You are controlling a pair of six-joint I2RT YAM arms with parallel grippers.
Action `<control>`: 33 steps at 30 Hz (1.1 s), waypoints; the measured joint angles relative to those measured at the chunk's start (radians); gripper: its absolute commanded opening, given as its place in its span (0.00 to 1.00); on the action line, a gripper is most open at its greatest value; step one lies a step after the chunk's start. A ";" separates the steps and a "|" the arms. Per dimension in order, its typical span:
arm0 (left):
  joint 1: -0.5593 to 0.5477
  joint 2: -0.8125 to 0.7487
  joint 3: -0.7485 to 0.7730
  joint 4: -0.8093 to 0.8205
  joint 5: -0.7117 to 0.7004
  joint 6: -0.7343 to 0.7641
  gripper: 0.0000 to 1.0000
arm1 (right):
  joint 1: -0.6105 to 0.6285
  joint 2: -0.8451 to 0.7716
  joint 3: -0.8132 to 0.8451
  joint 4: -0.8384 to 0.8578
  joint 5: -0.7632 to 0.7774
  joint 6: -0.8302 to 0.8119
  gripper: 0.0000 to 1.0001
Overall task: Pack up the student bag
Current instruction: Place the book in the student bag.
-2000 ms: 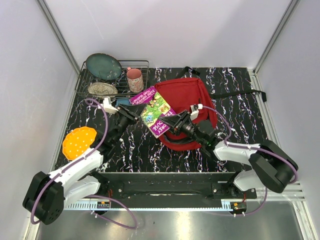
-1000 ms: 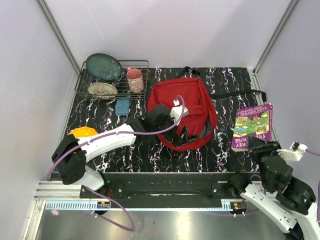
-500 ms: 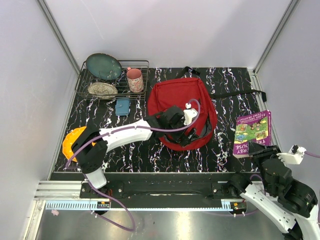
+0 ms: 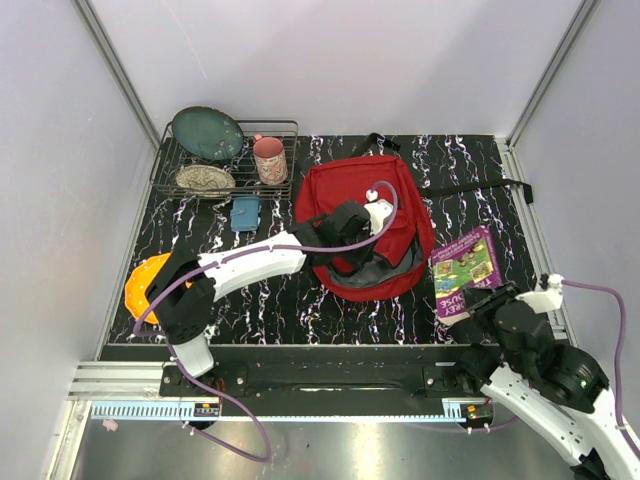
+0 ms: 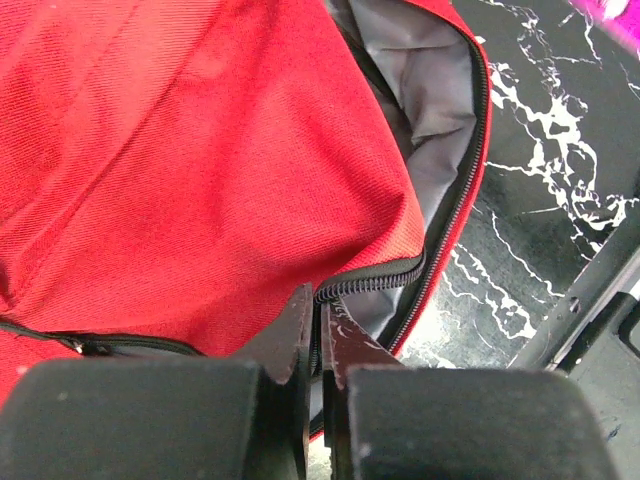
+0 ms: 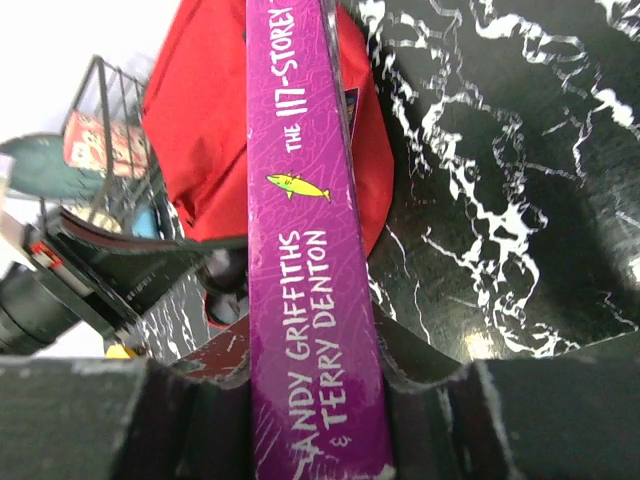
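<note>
In the far left corner of the table [image 4: 470, 180], a wire rack [image 4: 165, 160] holds a teal plate [image 4: 207, 132] leaning at its back, a speckled dish [image 4: 205, 179] lying flat and a pink mug [image 4: 269, 159] standing upright. A small blue object [image 4: 244, 213] lies just beside the rack's near side. The student bag [image 4: 375, 200] lies flat at the middle of the table. Its long axis runs from far edge to near edge, with the straps at the far end and the unzipped mouth, showing grey lining, turned toward the near edge. The left pincer [image 5: 320, 300] is clamped shut on the zippered rim of that mouth. The right pincer [image 6: 320, 400] grips a purple book [image 4: 463, 268] by its spine, held above the table near the right edge, just beside the bag. An orange disc [image 4: 145, 285] lies at the left edge.
</note>
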 measured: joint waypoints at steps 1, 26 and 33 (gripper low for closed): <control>0.007 0.000 0.002 0.001 0.001 -0.005 0.00 | 0.000 0.018 -0.011 0.011 -0.019 0.000 0.00; 0.091 -0.131 0.295 -0.119 0.034 -0.064 0.00 | 0.000 0.012 -0.368 0.490 -0.467 0.111 0.00; 0.059 -0.131 0.295 -0.151 0.034 -0.065 0.00 | 0.000 0.161 -0.478 0.816 -0.507 0.220 0.00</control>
